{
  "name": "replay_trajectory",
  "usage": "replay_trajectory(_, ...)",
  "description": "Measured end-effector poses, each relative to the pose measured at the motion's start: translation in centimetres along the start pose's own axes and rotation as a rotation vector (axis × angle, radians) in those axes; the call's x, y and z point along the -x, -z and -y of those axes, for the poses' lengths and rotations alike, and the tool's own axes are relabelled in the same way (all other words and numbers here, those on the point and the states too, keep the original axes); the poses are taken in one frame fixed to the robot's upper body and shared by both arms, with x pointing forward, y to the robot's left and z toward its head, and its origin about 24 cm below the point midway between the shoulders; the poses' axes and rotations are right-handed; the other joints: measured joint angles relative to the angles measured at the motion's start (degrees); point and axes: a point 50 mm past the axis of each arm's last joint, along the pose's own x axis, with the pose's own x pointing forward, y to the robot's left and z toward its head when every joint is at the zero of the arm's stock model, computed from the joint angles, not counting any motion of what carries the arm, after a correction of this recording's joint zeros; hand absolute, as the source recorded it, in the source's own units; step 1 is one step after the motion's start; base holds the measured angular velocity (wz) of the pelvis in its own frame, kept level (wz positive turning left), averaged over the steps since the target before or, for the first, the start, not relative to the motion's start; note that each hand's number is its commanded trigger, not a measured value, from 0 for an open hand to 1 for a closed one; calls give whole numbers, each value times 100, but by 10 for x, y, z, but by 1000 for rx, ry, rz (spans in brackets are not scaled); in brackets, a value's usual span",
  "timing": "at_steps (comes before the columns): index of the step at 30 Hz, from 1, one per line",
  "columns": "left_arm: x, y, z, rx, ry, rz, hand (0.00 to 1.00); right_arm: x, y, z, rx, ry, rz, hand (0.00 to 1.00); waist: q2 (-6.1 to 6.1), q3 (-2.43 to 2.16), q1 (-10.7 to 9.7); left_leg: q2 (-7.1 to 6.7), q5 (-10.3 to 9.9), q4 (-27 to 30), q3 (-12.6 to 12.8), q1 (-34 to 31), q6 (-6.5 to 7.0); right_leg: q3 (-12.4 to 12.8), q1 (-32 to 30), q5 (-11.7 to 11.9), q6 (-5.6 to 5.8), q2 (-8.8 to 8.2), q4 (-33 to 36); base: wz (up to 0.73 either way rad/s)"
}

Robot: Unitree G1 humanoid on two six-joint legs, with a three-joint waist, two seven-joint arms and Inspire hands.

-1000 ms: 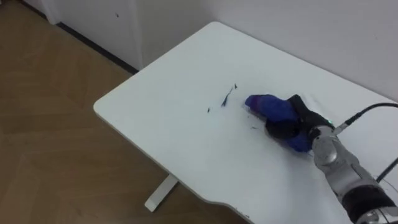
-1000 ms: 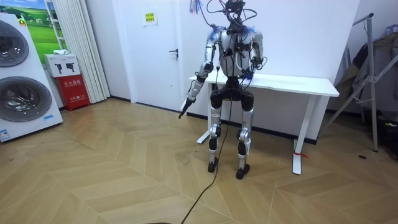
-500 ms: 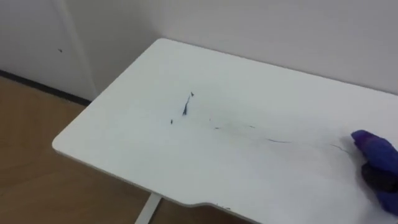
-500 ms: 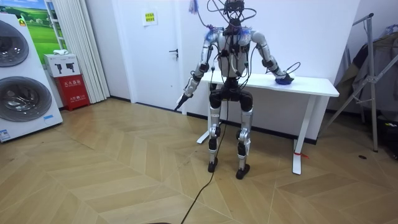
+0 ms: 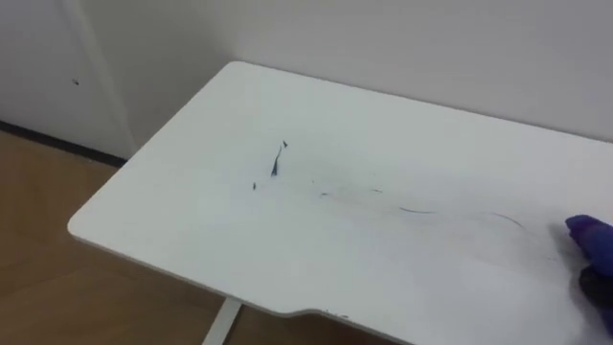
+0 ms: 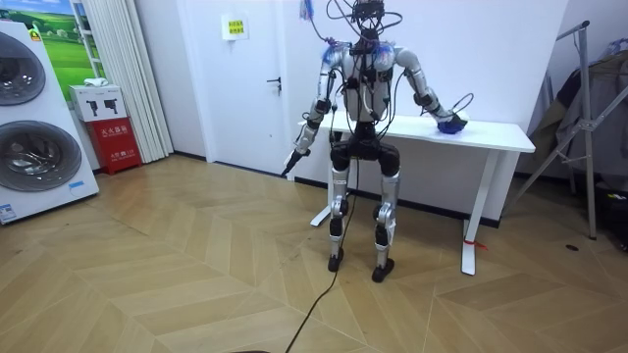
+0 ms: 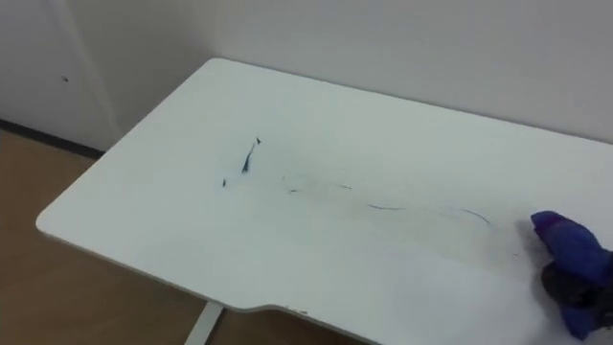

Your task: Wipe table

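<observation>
I'm standing at the white desk with the blue cloth down on its right end, about midway between the front and back edges. My right hand is on the cloth, clamped round it. Dark ink marks sit toward the left end, and a thin smear trails off toward the cloth. My left hand hangs at my side, fingers slack. The little sign high on the room view's left is too small to read.
</observation>
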Motion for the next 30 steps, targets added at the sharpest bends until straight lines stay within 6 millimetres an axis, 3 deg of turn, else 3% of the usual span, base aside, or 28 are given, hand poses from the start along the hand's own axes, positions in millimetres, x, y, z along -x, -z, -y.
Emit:
replay_trajectory(1,0,0,2,-7,7,-1,0,-2,-8,-1,36,-3,21,100,26,-16,15,24,6,0,52,-22,-12,14,-56,14,-23,14,13,-48)
replay_trajectory(4,2,4,12,-44,51,-15,0,-8,-48,-5,263,-21,155,100,34,12,265,145,10,4,278,-57,-81,126,-231,73,-115,111,36,-48)
replay_trajectory(5,4,4,17,-49,64,-18,0,-7,-73,-8,307,-41,249,100,42,36,386,149,-1,0,257,-67,-114,119,-310,60,-149,117,95,-31)
replay_trajectory(6,3,2,19,-49,75,-14,0,-5,-101,-12,327,-54,344,100,11,90,511,157,10,-1,235,-103,-131,120,-361,54,-183,140,97,-17)
replay_trajectory(7,2,-2,19,-48,79,-5,0,-2,-116,-15,340,-64,397,100,33,114,575,165,21,-2,217,-119,-146,122,-373,45,-199,154,93,6)
replay_trajectory(8,0,-10,18,-43,80,14,0,6,-143,-21,354,-81,491,100,-4,150,765,171,42,-5,166,-169,-168,125,-452,-3,-216,166,103,21)
replay_trajectory(9,0,-13,17,-53,82,21,0,13,-166,-27,366,-105,569,100,-28,153,938,174,80,-18,106,-229,-162,100,-486,-16,-228,181,101,21)
replay_trajectory(11,0,-14,19,-71,94,21,0,20,-190,-32,380,-145,637,100,-48,150,1184,161,127,-49,-18,-239,-172,12,-491,-18,-229,184,83,43)
replay_trajectory(12,0,-12,20,-71,105,9,0,20,-196,-33,379,-167,648,100,-67,149,1259,119,144,-56,-216,-258,-163,-112,-418,-31,-209,159,54,72)
replay_trajectory(15,3,3,20,-58,116,-51,0,8,-189,-31,348,-205,584,100,-168,118,1219,47,150,-43,-500,-238,-152,-382,-187,-79,-133,99,-9,67)
replay_trajectory(18,2,4,18,-47,127,-55,0,-2,-171,-30,206,-266,496,100,-184,110,1183,22,147,-24,-570,-220,-148,-432,-127,-78,-133,75,-4,21)
replay_trajectory(22,-4,-12,9,-46,108,-4,0,-9,-148,-29,57,-284,386,100,-46,116,1054,14,82,64,-440,-255,-50,-511,-185,-137,-46,-78,185,1)
replay_trajectory(24,-9,-20,-3,-47,77,17,0,-14,-128,-25,-59,-270,304,100,20,92,870,-97,45,200,-356,-367,38,-503,-390,-220,10,-295,505,-7)
replay_trajectory(26,-11,-18,-13,-34,46,10,0,-16,-113,-21,-107,-229,263,100,41,59,721,-150,9,305,-264,-480,119,-508,-552,-221,17,-397,686,-13)
replay_trajectory(27,-12,-14,-20,-18,22,-1,0,-19,-97,-17,-131,-198,213,100,35,26,555,-177,-31,376,-251,-574,190,-510,-581,-200,55,-468,697,-14)
replay_trajectory(28,-13,-12,-23,-9,13,-9,0,-20,-86,-15,-141,-183,177,100,38,-13,517,-165,-45,399,-245,-624,217,-500,-586,-170,95,-496,721,-17)
replay_trajectory(29,-14,-11,-30,4,-13,-10,0,-20,-62,-13,-158,-164,100,100,31,-63,473,-130,-56,406,-134,-630,262,-521,-683,-220,109,-645,1095,-10)
replay_trajectory(30,-15,-12,-37,16,-42,-1,0,-18,-33,-11,-184,-140,4,100,-10,-110,373,-59,-102,501,71,-647,285,-527,-710,-271,163,-939,1554,-4)
